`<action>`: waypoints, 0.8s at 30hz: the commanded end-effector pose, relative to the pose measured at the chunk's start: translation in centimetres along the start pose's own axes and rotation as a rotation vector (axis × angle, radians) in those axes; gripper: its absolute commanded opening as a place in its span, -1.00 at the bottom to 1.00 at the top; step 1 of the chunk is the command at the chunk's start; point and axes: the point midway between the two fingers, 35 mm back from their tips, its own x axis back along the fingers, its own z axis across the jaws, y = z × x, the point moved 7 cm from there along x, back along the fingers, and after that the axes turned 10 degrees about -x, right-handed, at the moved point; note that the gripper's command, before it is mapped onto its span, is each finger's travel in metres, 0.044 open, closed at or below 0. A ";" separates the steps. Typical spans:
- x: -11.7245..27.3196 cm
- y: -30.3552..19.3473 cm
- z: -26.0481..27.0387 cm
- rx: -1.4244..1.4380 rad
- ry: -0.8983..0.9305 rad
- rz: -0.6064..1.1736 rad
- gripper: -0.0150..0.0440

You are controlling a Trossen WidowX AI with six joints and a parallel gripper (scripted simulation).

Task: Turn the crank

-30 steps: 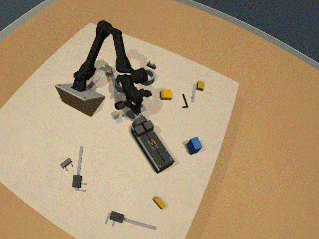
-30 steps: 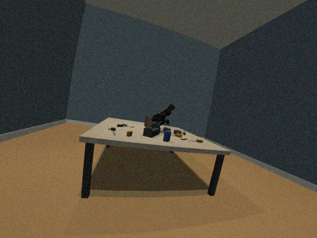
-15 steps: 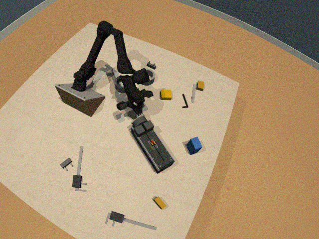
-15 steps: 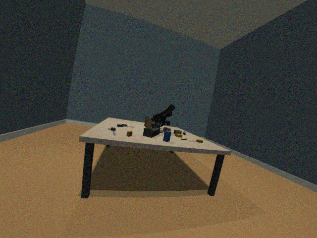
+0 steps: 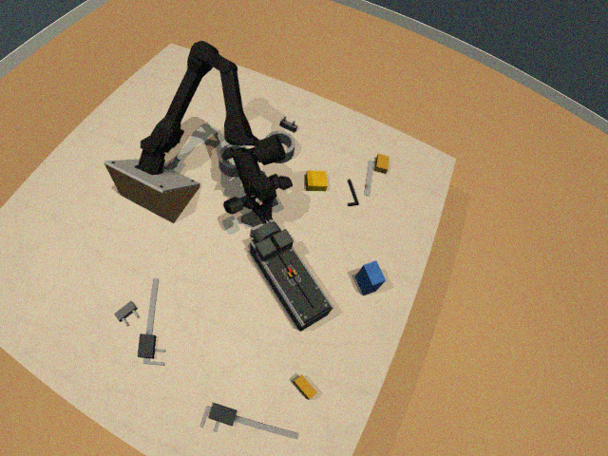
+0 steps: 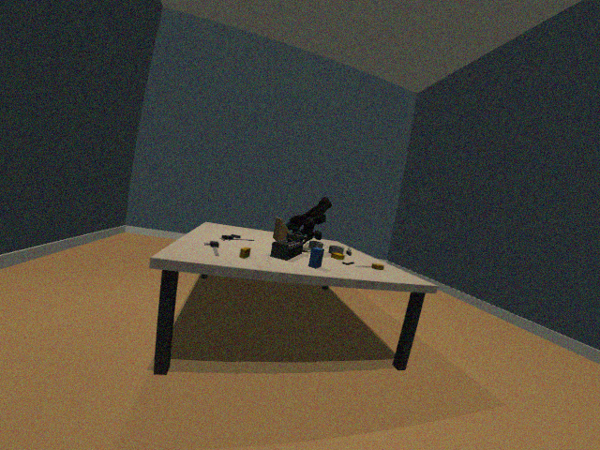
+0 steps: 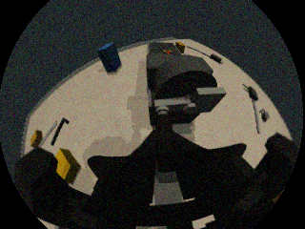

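Note:
The dark machine [image 5: 305,293] [image 6: 284,249] [image 7: 178,64] is a long box with a slotted top and grey blocks at the end nearest the arm. Its red pointer [image 5: 290,270] [image 7: 168,52] sits in the slot close to the small brass marks; it looks slightly toward the crank end of them, but it is too small to tell exactly. The crank's grey arm [image 7: 173,101] shows at the machine's end in the wrist view. My gripper [image 5: 267,217] [image 7: 160,132] is shut on the crank handle, which the fingers mostly hide.
A yellow block [image 5: 315,180] [image 7: 67,165] and a black angled piece [image 5: 353,194] lie to one side. A blue block [image 5: 370,277] [image 6: 316,257] [image 7: 110,57] stands beside the machine. Grey rings [image 5: 290,147] lie under the arm. Caliper-like tools [image 5: 147,345] [image 5: 222,413] and an orange block [image 5: 305,387] lie farther out.

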 end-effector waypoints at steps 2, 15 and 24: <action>-0.8 -0.7 -0.3 0.001 -0.001 0.009 -0.49; -1.5 -1.3 -1.3 0.001 -0.001 0.009 -0.49; -1.8 -1.4 -1.9 0.001 -0.001 0.009 -0.49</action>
